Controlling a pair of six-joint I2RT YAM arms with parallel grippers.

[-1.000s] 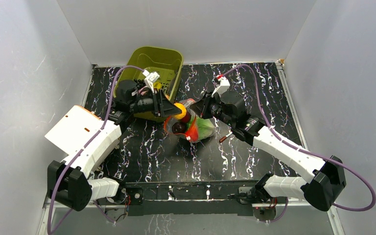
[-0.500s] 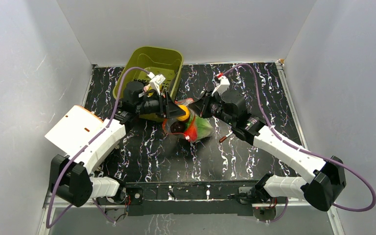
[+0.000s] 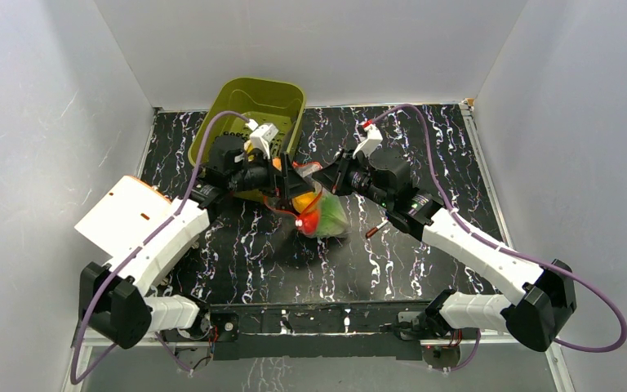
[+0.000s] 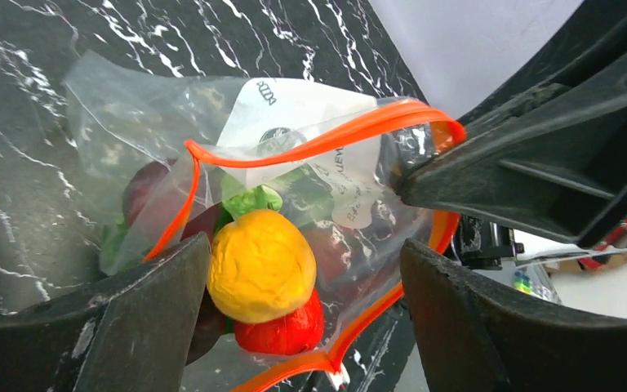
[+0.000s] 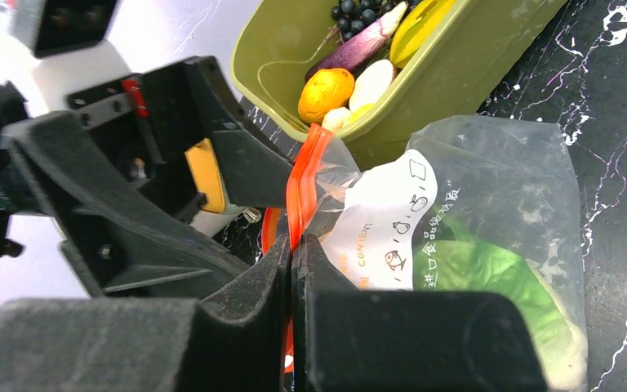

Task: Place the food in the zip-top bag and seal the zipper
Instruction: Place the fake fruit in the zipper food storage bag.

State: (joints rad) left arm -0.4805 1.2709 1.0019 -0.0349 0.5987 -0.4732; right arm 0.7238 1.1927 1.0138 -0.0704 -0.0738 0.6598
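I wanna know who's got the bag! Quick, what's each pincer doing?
Left pincer: open, empty.
Right pincer: closed on the red-orange zipper strip of the clear plastic zip-top bag.

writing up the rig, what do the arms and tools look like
The left arm and right arm are white shells on black joints, each trailing a purple cable. The left tool and right tool are black, with broad wedge fingers.

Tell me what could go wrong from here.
1. The yellow piece lies on the other food in the zip-top bag, beyond the fingertips of the open left gripper; it may roll out or block the zipper.
2. The right gripper pinches the zipper at one spot only; the floppy mouth could slip free or sag.
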